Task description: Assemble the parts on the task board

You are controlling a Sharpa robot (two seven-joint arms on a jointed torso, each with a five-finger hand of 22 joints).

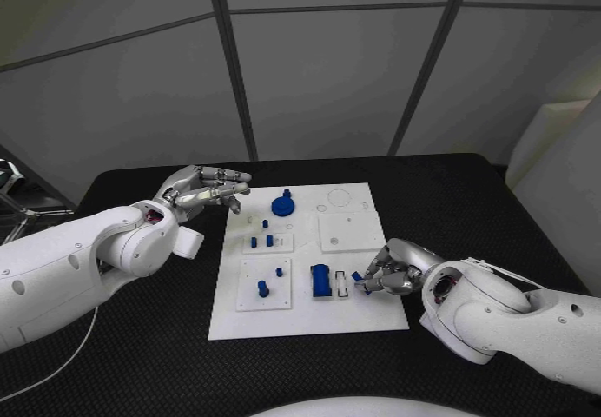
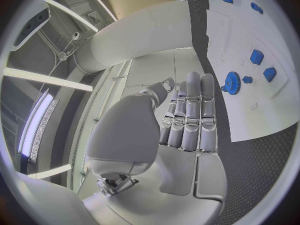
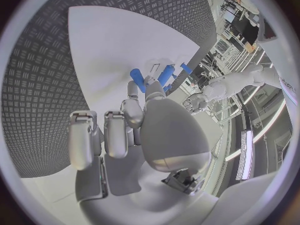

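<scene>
One white task board (image 1: 357, 321) lies on one black desk (image 1: 150, 365). On the board sit one blue gear (image 1: 283, 207), one larger blue block (image 1: 322, 282), and about six small blue pegs, such as one (image 1: 263, 287) on a lower plate. Three white plates (image 1: 349, 233) are set into the board. Two robot hands are present: left (image 1: 204, 191) and right (image 1: 391, 271)

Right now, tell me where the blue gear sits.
In the head view the blue gear sits near the board's far left corner, just beside the left hand's fingers.
</scene>
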